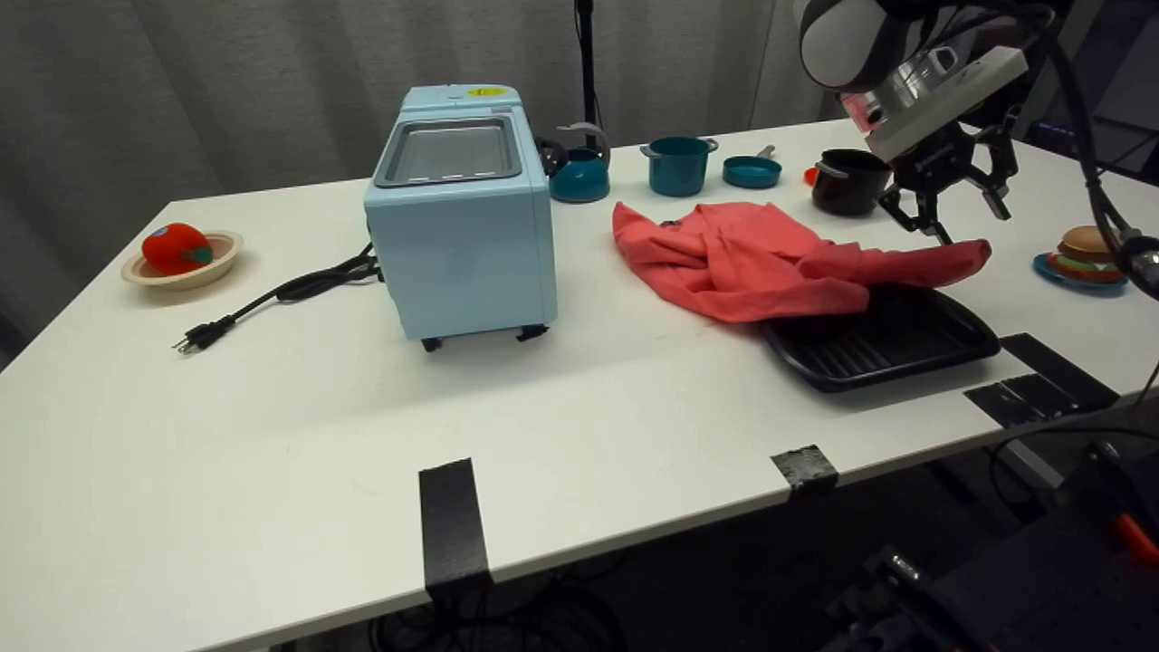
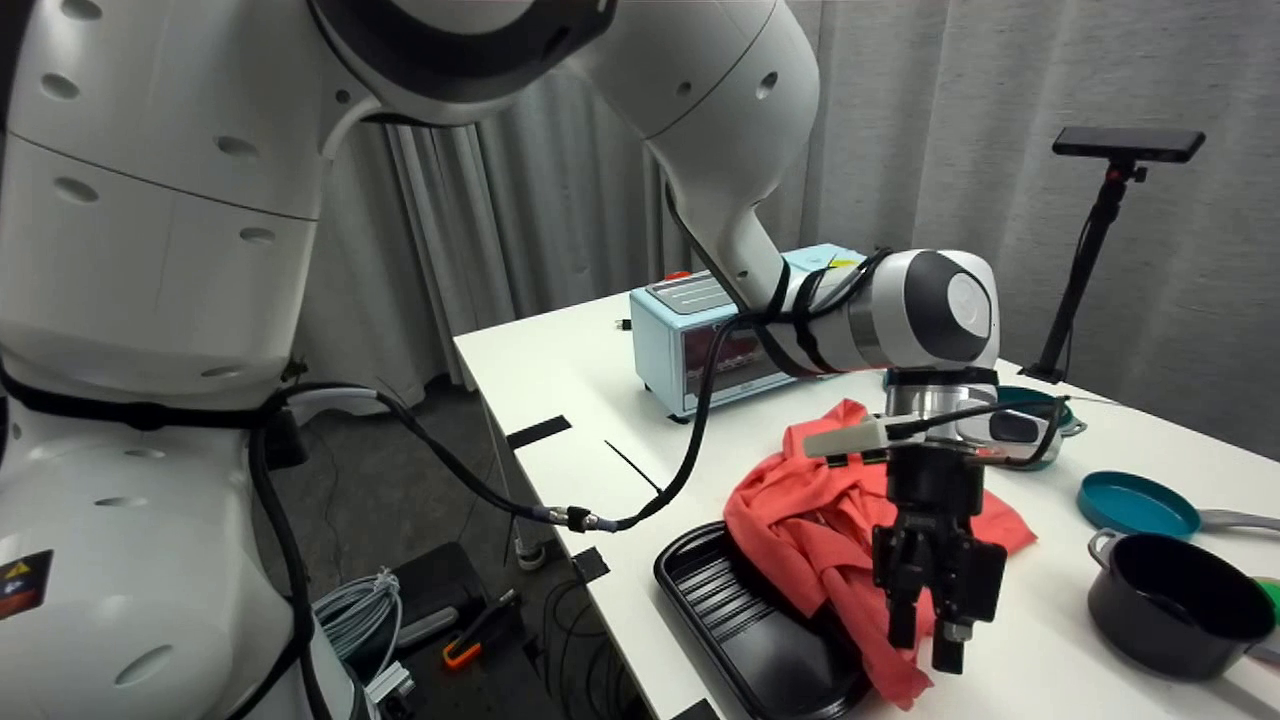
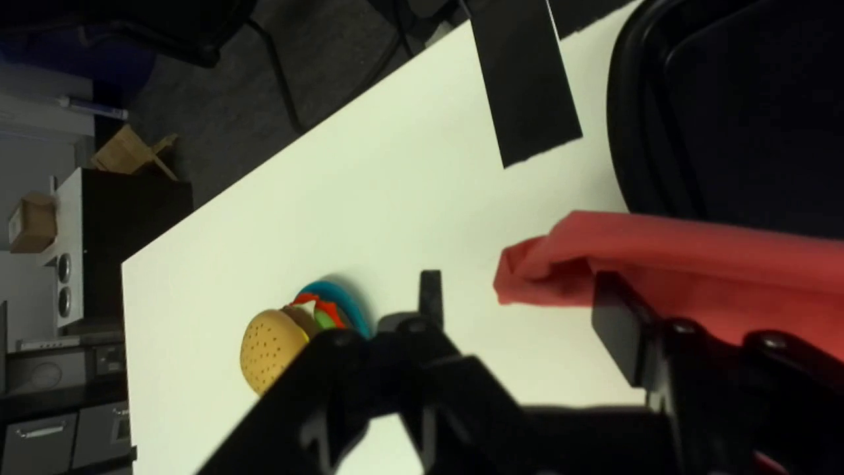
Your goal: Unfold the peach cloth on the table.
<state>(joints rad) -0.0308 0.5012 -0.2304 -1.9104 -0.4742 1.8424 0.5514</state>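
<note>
The peach cloth [image 1: 742, 263] lies crumpled and bunched on the white table [image 1: 598, 407]. One narrow end of it stretches over the black ridged tray [image 1: 924, 335]. The cloth also shows in an exterior view [image 2: 800, 510], partly behind the gripper. In the wrist view, the folded end of the cloth [image 3: 659, 244] lies beyond and beside the finger on the right. My gripper [image 1: 973, 226] is open and empty, above the table near that end of the cloth. Its two fingers are wide apart in the wrist view [image 3: 519, 293], with nothing held between them.
A blue toaster oven [image 1: 462, 244] stands beside the cloth. A black pot [image 1: 847, 186], a teal pan [image 1: 751, 172], a teal pot [image 1: 679, 167] and a kettle [image 1: 579, 177] stand behind it. A toy burger [image 1: 1087, 254] sits near the gripper. A bowl [image 1: 226, 254] holds a tomato.
</note>
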